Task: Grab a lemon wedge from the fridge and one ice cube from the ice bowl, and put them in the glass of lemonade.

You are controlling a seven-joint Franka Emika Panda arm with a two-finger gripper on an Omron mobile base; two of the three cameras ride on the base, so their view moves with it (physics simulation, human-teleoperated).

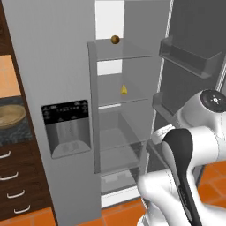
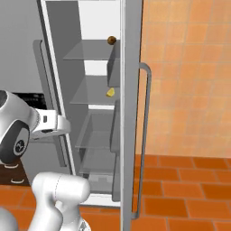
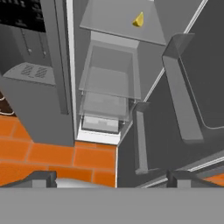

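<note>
The fridge stands with its right door swung open and its left door, with the black dispenser, shut. The lemon wedge is a tiny yellow piece on the second glass shelf, also seen in the right base view and near the top of the hand view. My gripper is open with nothing between its fingertips, in front of the fridge and roughly level with the wedge. The ice bowl rests on the dark counter left of the fridge. The glass of lemonade is out of view.
A small brown ball sits on the top shelf. The open door with its grey bins stands close on my right; its edge and long handle face the right base camera. Wooden drawers lie under the counter.
</note>
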